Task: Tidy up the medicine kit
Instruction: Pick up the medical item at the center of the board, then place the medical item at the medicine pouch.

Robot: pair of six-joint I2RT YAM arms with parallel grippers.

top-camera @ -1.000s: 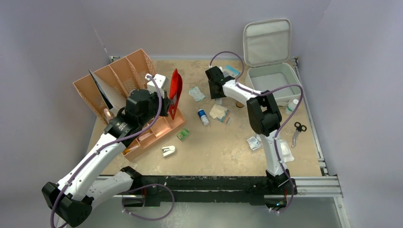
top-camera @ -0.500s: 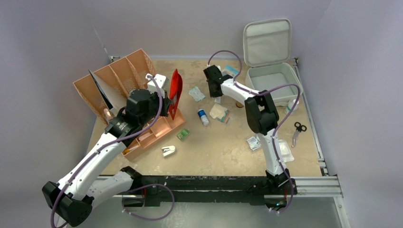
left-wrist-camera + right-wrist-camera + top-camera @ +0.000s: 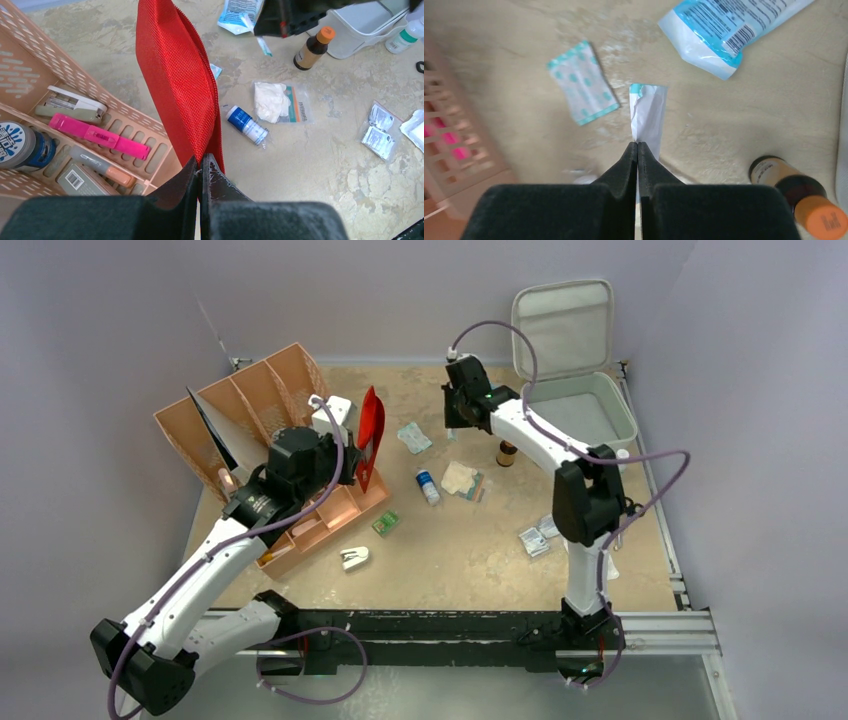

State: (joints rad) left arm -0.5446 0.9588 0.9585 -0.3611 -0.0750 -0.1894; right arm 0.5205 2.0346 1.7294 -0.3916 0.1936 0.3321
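Observation:
The medicine kit (image 3: 580, 418), a light grey hard case, lies open at the back right with its lid (image 3: 562, 328) standing up. My right gripper (image 3: 453, 424) hangs left of it, above the table. It is shut on a thin white packet with a teal end (image 3: 648, 112), which dangles from the right gripper (image 3: 637, 145). My left gripper (image 3: 201, 162) is shut on the lower edge of the red pouch (image 3: 180, 75). That red pouch (image 3: 370, 435) is held upright beside the organizer trays.
Tan organizer trays (image 3: 250, 405) stand at the left, one holding a pink marker (image 3: 97, 136). Loose on the table lie a teal-dotted packet (image 3: 584, 82), a blue-and-white pouch (image 3: 724, 30), a brown orange-capped bottle (image 3: 507, 453), a blue-capped vial (image 3: 428, 486), a gauze bag (image 3: 462, 478) and foil packets (image 3: 535, 538).
My right gripper has shut on the white packet and moved almost straight up, its elbow swinging right. The left arm and red pouch have stayed still.

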